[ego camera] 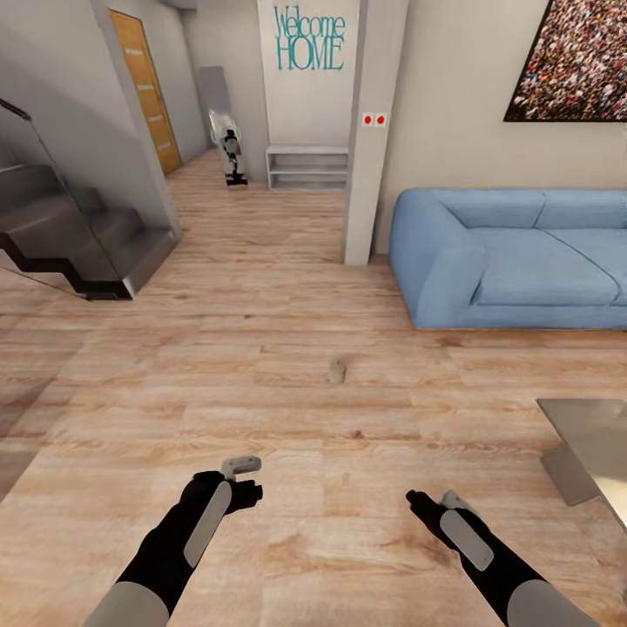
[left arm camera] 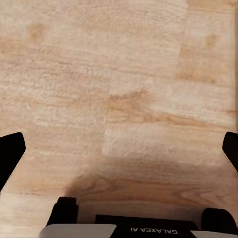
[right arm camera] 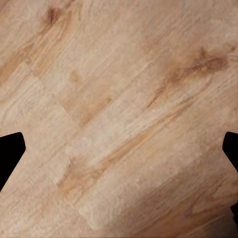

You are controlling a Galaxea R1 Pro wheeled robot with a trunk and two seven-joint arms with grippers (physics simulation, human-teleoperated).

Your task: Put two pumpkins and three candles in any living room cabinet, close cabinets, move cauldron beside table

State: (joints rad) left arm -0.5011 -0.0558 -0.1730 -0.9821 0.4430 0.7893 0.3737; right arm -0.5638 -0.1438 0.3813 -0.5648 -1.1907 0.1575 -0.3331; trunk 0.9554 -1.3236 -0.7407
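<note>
Both of our black-and-grey arms hang low over the pale wood-plank floor (ego camera: 261, 348), the left gripper (ego camera: 246, 477) and the right gripper (ego camera: 427, 503) spread wide and empty. One small beige stub, probably a candle (ego camera: 336, 372), lies on the boards ahead, near the blue fabric sofa (ego camera: 514, 261). We risk nudging it with the base as we approach, or clipping the grey glass-topped table (ego camera: 592, 444) at our right.

Small grey-brown lump (ego camera: 336, 372) on floor (ego camera: 261, 366) was too small to identify. Sofa (ego camera: 514, 261), table (ego camera: 592, 444), wall picture (ego camera: 575, 61) were cut by right edge.
</note>
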